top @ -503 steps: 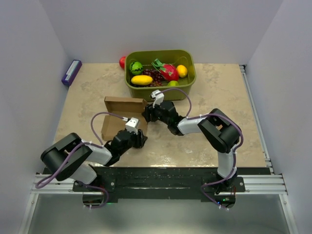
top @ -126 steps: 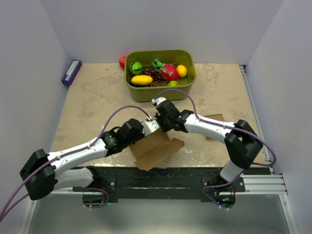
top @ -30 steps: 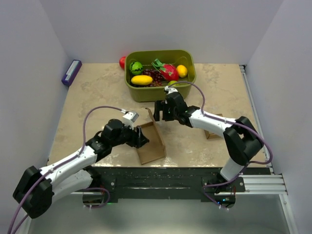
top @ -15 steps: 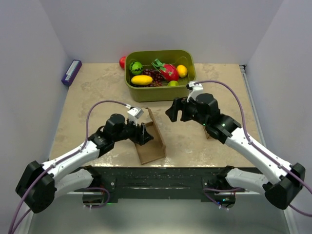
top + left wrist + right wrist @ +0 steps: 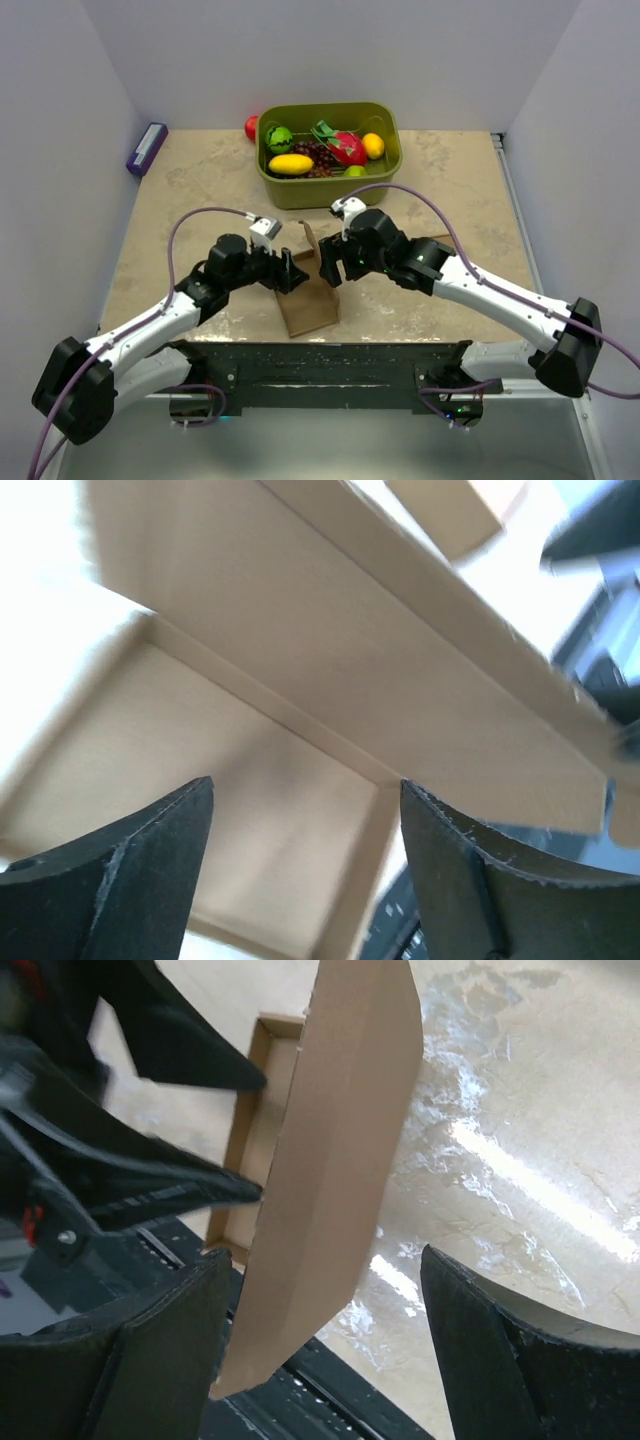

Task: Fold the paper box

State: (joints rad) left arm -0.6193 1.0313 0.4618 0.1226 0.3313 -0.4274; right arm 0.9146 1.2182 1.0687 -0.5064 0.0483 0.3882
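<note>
Cardboard dead centre of the action: the paper box [image 5: 312, 308] sits by the table's [image 5: 200, 190] near edge, a little left of the middle, with its shallow tray flat on the surface and one tall panel [image 5: 340, 1130] standing up from the tray's right side; that panel's long axis runs from the near edge towards the far edge, leaning slightly left as it goes back; left jaws come in from the left, spread wide, hovering over the open tray with the inner face of the panel straight ahead of them and nothing gripped; right jaws come in from the right, wide too, and the wrist view shows the panel's free end standing between the two fingers, gap showing on the outer side, contact on the other side too close to call; the right set sits higher than the left at the panel, right one nearer to it; my read, the coming fold hinges on pushing that upright panel leftwards over the tray, with the right side best placed to drive it
</note>
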